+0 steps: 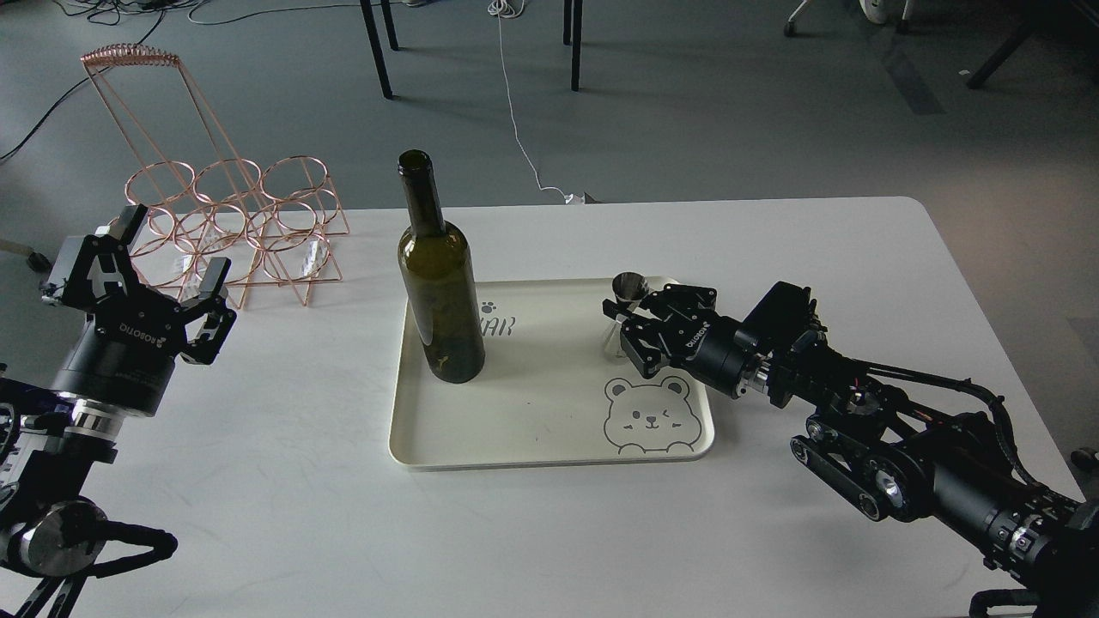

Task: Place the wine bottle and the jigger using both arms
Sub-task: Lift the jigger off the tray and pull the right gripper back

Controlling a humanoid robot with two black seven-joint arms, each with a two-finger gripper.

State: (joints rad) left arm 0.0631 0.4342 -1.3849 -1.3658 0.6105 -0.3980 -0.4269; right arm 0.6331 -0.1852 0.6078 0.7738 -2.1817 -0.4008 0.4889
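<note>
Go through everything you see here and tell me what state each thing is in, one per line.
wine bottle: upright on the tray, uncorked, ungripped
jigger: upright on the tray, between the right gripper's fingers
tray: flat on the table
left gripper: open, empty
right gripper: around the jigger
copper rack: standing, empty

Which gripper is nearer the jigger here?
Right. The right gripper is at the jigger on the tray, its fingers either side of the waist. The left gripper is open far across the table, beside the copper rack.
</note>
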